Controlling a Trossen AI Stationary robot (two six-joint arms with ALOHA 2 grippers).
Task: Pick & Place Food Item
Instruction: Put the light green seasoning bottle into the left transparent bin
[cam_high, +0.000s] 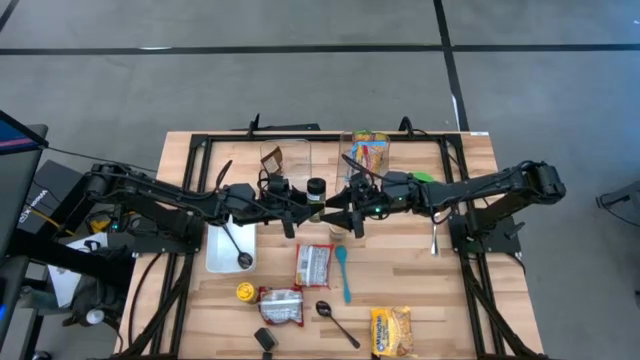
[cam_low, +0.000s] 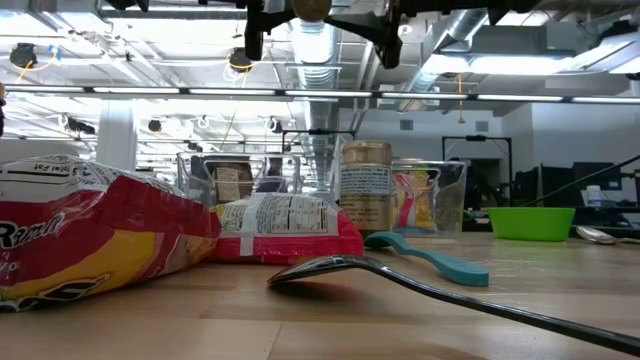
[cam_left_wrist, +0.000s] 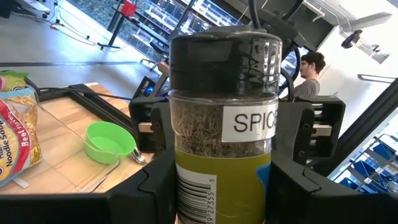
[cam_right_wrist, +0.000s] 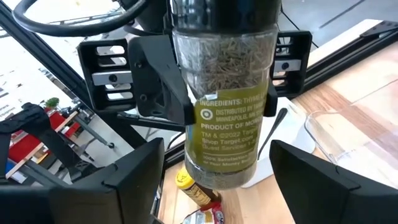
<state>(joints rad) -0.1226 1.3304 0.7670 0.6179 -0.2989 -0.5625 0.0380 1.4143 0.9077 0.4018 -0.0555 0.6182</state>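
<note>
Black-capped spice jar (cam_left_wrist: 224, 124) with yellow label; green bowl (cam_left_wrist: 109, 140); teal spoon (cam_low: 430, 259).

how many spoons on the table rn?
4: a dark spoon in the white tray, a teal spoon mid-table, a black spoon near the front edge, a metal spoon right. More may be hidden under the arms.

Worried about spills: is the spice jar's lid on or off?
On. The spice jar wears its black cap, held upright in the left gripper.
</note>
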